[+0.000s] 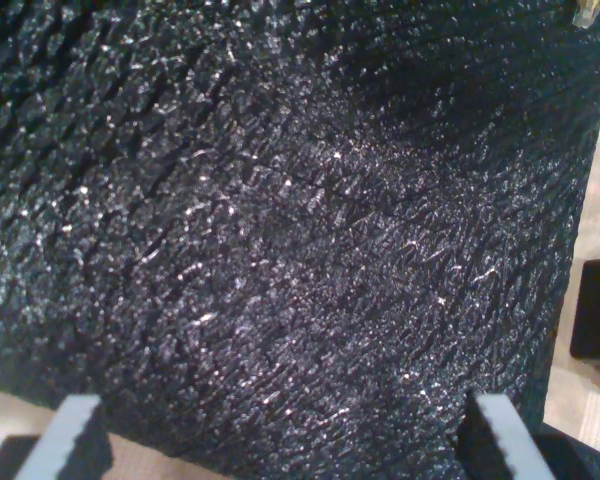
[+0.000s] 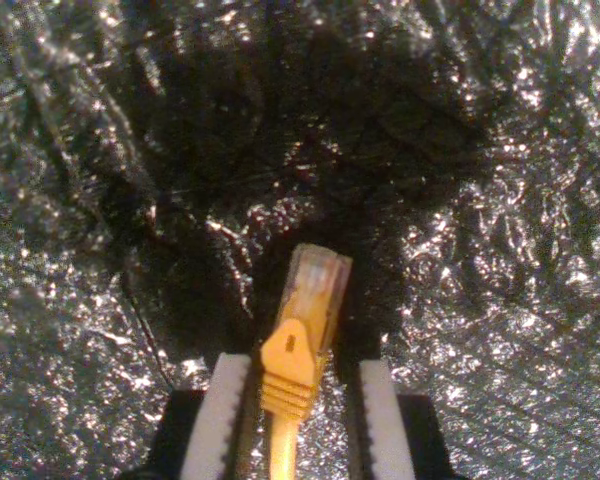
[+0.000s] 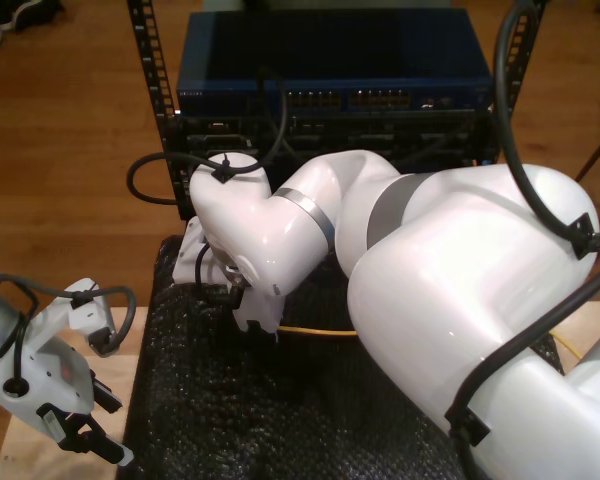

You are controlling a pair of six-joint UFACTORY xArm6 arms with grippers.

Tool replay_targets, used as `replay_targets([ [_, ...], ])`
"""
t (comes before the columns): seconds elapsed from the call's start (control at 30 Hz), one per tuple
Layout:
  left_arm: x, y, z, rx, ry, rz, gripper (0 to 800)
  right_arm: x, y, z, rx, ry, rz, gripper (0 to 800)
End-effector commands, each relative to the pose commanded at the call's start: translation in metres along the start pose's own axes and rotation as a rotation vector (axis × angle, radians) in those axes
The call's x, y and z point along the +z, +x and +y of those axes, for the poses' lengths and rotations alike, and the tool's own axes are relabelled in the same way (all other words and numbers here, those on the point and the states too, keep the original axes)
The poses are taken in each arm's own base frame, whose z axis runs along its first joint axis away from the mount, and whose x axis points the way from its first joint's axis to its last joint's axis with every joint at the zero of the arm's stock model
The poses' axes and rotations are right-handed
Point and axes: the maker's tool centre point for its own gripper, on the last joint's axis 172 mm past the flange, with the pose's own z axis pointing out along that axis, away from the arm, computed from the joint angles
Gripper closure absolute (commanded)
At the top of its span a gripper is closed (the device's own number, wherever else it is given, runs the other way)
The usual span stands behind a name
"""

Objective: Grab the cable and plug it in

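Observation:
The yellow-orange cable (image 2: 290, 365) lies on the black foam mat (image 2: 500, 300), its clear plug (image 2: 318, 280) pointing away from the wrist. My second gripper (image 2: 298, 425) is partly closed and straddles the cable's boot, a light finger (image 2: 220, 420) on either side with narrow gaps. In the exterior view this gripper (image 3: 255, 325) is down at the mat (image 3: 200, 400), and the cable (image 3: 320, 331) trails toward the exterior view's right. My first gripper (image 1: 285, 440) hangs open over bare mat (image 1: 280, 220) with nothing between its fingers (image 1: 75, 435). It is at the exterior view's lower left (image 3: 80, 435).
A blue network switch (image 3: 330, 60) with a row of ports (image 3: 370, 98) sits in a rack behind the mat. The large white arm (image 3: 460, 280) covers the exterior view's right half. Wooden table (image 1: 595, 390) and a black box (image 1: 595, 310) border the mat.

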Motion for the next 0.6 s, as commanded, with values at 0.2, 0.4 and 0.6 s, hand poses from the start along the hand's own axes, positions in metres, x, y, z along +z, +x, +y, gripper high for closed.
replay_targets([
  [0.2, -0.0006, 0.0003, -0.0004, 0.001, 0.001, 0.000, 0, -0.0017, 0.0001, 0.0008, 0.000, -0.003, 0.002, 612],
  [0.4, 0.0000, 0.0000, 0.0000, 0.000, 0.000, 0.000, 0, -0.0017, 0.0001, 0.0008, 0.000, -0.003, 0.002, 637],
  [0.6, 0.0000, 0.0000, 0.0000, 0.000, 0.000, 0.000, 0, -0.0037, 0.0009, 0.0022, -0.002, -0.007, 0.004, 737],
])
